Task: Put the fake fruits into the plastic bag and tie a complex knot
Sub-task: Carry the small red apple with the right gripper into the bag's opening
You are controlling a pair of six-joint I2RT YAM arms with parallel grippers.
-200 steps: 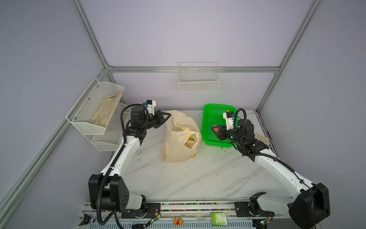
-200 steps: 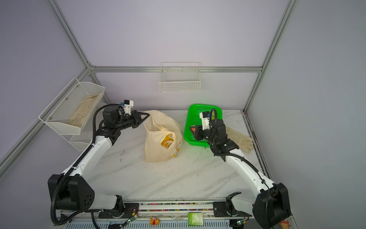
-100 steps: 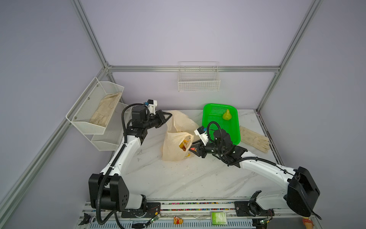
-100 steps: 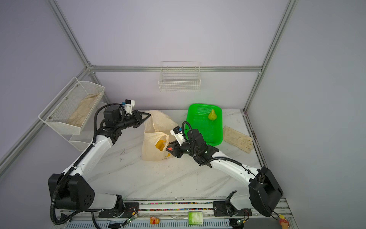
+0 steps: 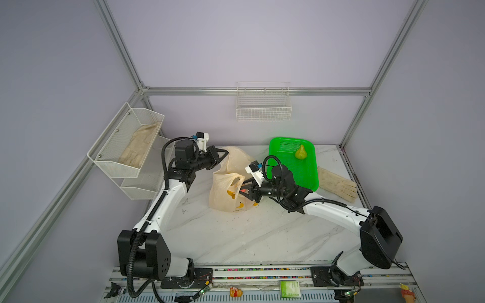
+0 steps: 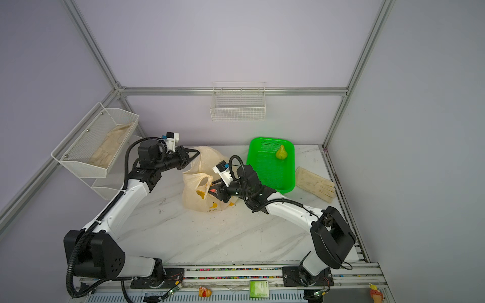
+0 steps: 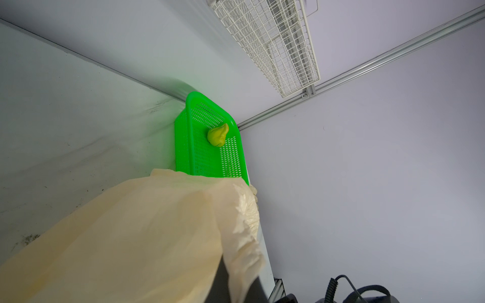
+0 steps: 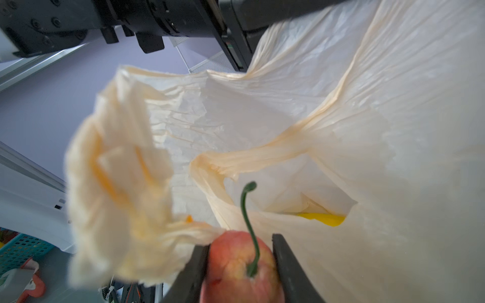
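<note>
Crinkly film, glossy fruit
The bag is thin translucent plastic; cherry shiny; basket, its two o'clock, perforated plastic.

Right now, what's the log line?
left pincer: shut on peach plastic bag | right pincer: grips red stemmed cherry at bag mouth | yellow-green pear: in green mesh basket

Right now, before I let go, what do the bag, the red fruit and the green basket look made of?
Bag: thin plastic film, peach, half see-through, finely crinkled. Red fruit: probably hard plastic, glossy skin and a moulded-looking green stem. Green basket: rigid plastic, it seems, shiny, pierced with rows of small holes.
</note>
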